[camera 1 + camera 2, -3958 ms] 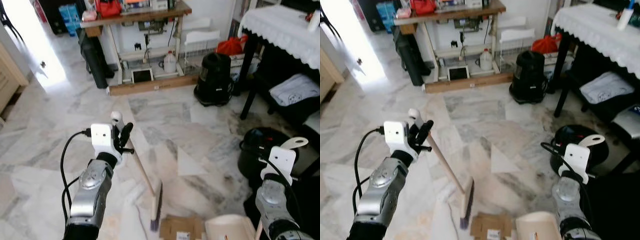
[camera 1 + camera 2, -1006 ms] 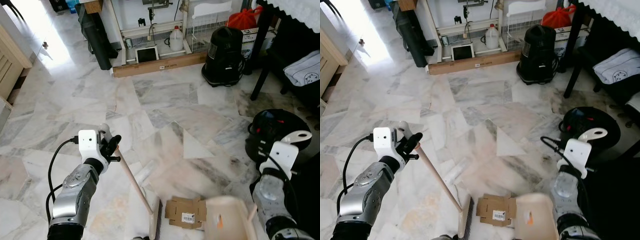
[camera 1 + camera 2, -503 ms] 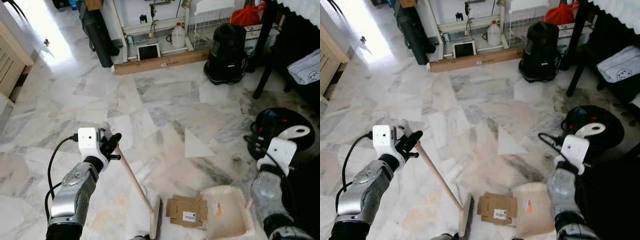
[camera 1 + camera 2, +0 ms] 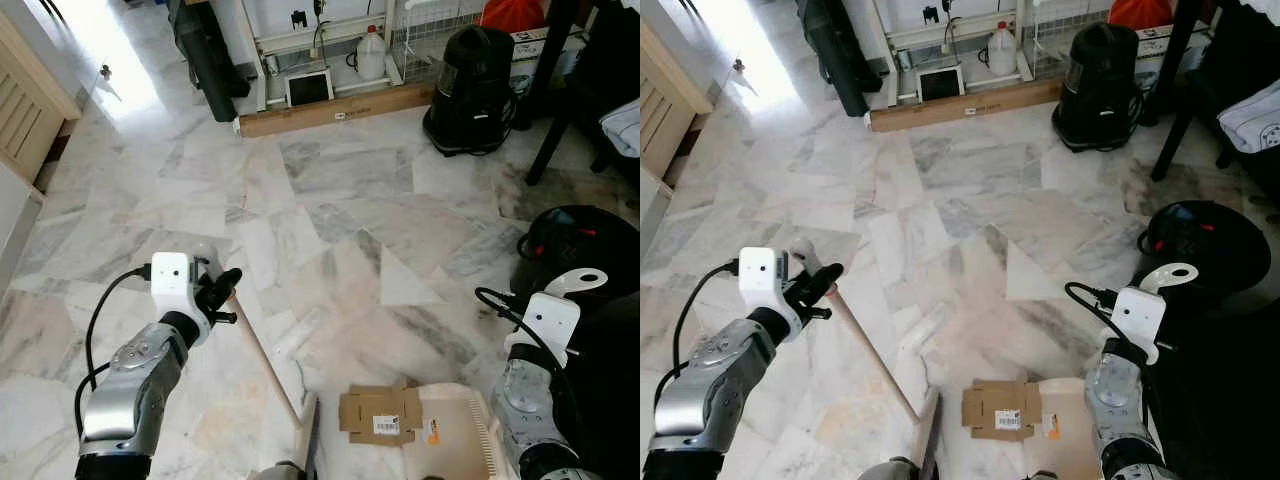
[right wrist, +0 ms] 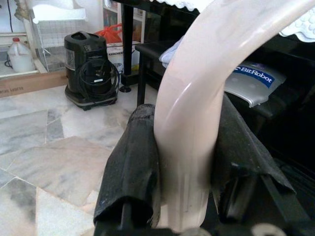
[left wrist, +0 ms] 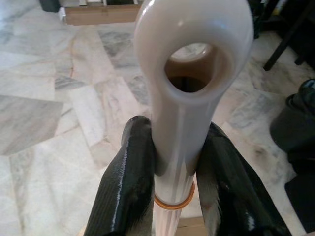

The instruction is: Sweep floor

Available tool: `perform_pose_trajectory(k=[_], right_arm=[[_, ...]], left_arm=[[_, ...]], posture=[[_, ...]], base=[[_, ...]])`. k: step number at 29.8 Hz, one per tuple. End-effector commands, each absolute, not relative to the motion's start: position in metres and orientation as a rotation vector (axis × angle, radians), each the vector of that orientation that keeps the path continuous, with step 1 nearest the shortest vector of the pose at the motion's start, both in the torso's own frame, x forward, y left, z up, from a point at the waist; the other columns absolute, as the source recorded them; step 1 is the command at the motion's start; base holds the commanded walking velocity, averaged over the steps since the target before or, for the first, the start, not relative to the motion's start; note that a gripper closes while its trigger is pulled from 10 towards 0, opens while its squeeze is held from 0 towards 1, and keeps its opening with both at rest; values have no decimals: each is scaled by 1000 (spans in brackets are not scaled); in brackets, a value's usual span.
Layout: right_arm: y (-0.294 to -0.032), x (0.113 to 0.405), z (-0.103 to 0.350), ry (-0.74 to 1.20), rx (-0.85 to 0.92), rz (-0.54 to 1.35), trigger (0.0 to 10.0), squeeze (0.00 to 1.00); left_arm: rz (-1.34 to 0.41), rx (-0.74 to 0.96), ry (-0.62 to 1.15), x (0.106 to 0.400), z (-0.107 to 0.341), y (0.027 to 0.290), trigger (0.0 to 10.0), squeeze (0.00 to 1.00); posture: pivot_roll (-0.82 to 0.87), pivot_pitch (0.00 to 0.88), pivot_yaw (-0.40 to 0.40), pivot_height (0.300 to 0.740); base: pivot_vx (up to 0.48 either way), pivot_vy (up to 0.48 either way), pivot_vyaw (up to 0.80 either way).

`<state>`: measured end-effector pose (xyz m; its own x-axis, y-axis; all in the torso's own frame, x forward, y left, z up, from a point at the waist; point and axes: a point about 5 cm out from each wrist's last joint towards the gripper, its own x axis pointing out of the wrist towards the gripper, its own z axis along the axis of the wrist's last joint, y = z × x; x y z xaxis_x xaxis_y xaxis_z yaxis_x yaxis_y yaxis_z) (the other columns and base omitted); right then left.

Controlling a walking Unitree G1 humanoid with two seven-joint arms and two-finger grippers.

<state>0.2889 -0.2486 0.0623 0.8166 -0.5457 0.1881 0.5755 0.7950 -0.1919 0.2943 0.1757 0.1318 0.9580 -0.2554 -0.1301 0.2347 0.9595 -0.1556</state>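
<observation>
Both grippers are gripping tools: the left gripper (image 6: pixel 170 184) is clamping the broom (image 4: pixel 268 368) handle near its top, and the right gripper (image 5: pixel 184 189) is pinching the dustpan (image 4: pixel 452 432) handle. Broom head and pan are flanking a flat cardboard piece (image 4: pixel 378 411) on the marble floor (image 4: pixel 330 190). Judging by this, the cardboard is waiting to be swept in; sweeping isn't finished.

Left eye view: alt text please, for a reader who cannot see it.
The left claw grips a broom slanting down to the marble floor, its head beside a flattened cardboard piece. The right claw holds a cream dustpan next to the cardboard.
</observation>
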Motion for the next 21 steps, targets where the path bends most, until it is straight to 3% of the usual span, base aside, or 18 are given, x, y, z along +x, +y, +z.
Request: perform_pose_trajectory(k=[1, 13, 21], right_arm=[[-244, 283, 48, -48, -258, -577, 10000, 0], [-252, 281, 49, -49, -276, -567, 10000, 0], [-245, 286, 50, -46, -262, -549, 10000, 0]], left_arm=[[-244, -201, 211, 296, 121, 173, 10000, 0], [-423, -452, 217, 310, 131, 142, 10000, 0], [-449, -492, 197, 311, 140, 145, 10000, 0]], posture=[[216, 222, 172, 740], [184, 229, 158, 740], [186, 213, 151, 740]], base=[[0, 0, 0], [0, 0, 0], [0, 0, 0]])
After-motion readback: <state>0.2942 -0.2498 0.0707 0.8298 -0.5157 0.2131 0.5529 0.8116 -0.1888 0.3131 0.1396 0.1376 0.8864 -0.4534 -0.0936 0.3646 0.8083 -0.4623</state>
